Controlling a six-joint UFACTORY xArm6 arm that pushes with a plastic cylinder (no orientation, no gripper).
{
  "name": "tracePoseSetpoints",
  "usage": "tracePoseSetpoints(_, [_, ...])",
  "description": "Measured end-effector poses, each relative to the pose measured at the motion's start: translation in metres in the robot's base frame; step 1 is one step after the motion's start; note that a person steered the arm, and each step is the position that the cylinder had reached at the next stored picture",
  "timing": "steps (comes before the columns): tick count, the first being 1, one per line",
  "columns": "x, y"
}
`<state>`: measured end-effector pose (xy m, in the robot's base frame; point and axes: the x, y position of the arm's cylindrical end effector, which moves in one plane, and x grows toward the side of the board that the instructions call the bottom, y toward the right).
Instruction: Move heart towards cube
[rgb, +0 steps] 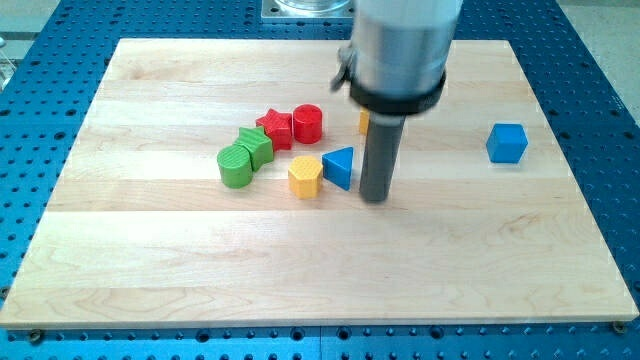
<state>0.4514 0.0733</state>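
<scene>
A blue cube (507, 143) sits alone at the view's right. My tip (375, 198) rests on the board just right of a blue triangle (339, 167). A sliver of a yellow-orange block (364, 122) shows at the rod's left edge. The rod hides most of it, so I cannot make out its shape. My tip is well to the left of the cube, and slightly lower in the view.
Left of my tip are a yellow hexagon (305, 176), a green cylinder (236, 166), a green star (255, 146), a red star (274, 128) and a red cylinder (308, 123). The wooden board (150, 260) lies on a blue perforated table.
</scene>
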Motion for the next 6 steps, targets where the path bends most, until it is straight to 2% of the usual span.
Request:
tracePoseSetpoints(1, [-0.058,0.067])
tracePoseSetpoints(2, [-0.12,0.055])
tracePoseSetpoints(3, [-0.114,-0.032])
tracePoseSetpoints(4, [-0.08,-0.042])
tracePoseSetpoints(5, [-0.077,0.027])
tracePoseSetpoints(6, [-0.078,0.063])
